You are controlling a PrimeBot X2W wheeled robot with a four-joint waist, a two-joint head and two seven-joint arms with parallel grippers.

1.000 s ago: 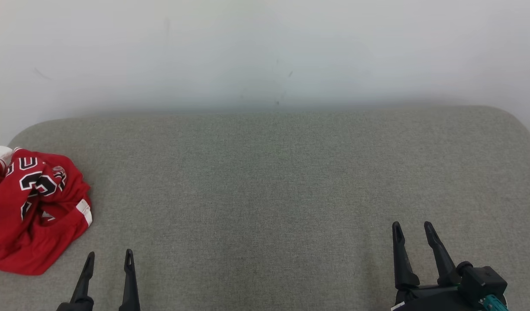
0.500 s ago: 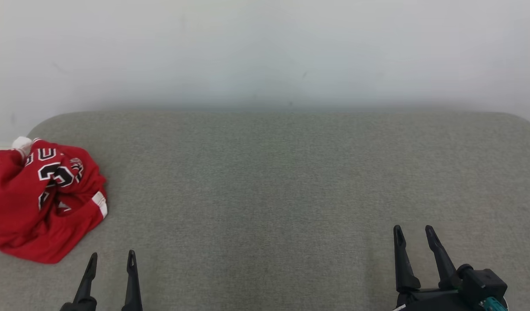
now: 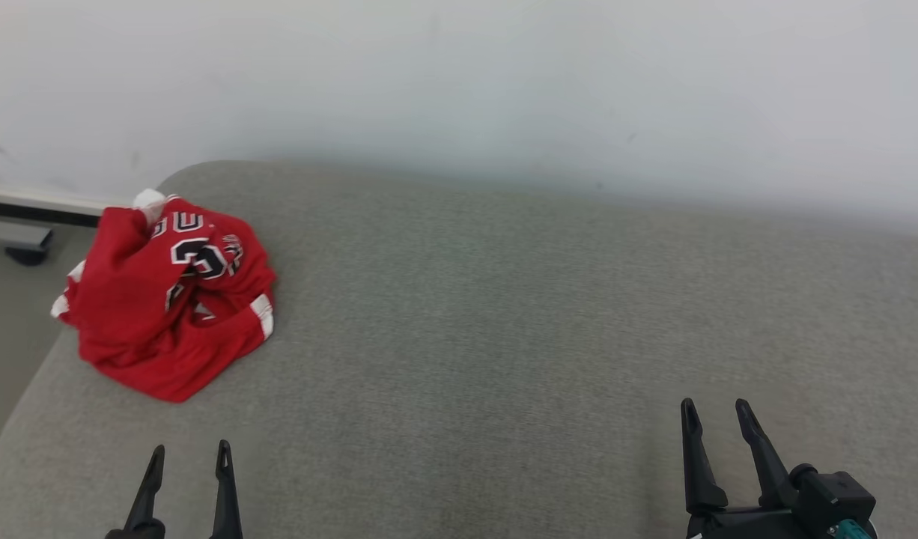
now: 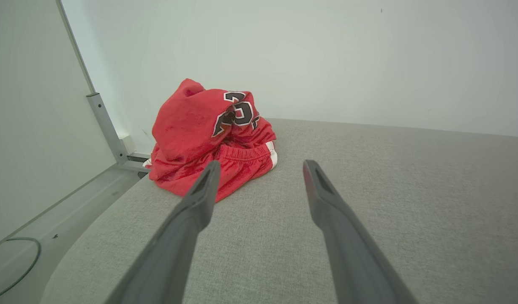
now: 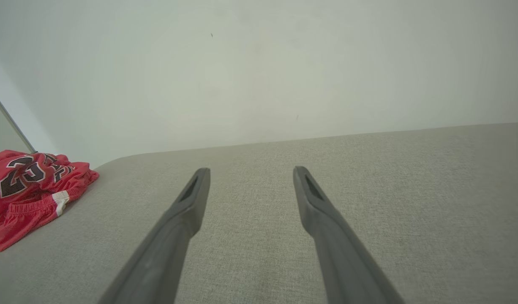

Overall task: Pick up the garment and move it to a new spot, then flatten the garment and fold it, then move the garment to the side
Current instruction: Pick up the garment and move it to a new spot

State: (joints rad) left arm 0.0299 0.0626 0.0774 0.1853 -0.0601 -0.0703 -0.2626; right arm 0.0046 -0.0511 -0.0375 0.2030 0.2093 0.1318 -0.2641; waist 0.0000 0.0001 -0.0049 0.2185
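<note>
Gaping wide and empty, left fingers [image 3: 225,490] and right fingers [image 3: 695,449] hover; one garment [image 3: 141,314] lies crumpled.

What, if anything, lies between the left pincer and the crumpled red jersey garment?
Nothing visible does. The open left pincer faces the crumpled red jersey garment across plain grey upholstered surface.

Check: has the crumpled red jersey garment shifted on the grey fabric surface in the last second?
No. The crumpled red jersey garment sits by the same rounded corner of the grey fabric surface; the head camera turned left.
</note>
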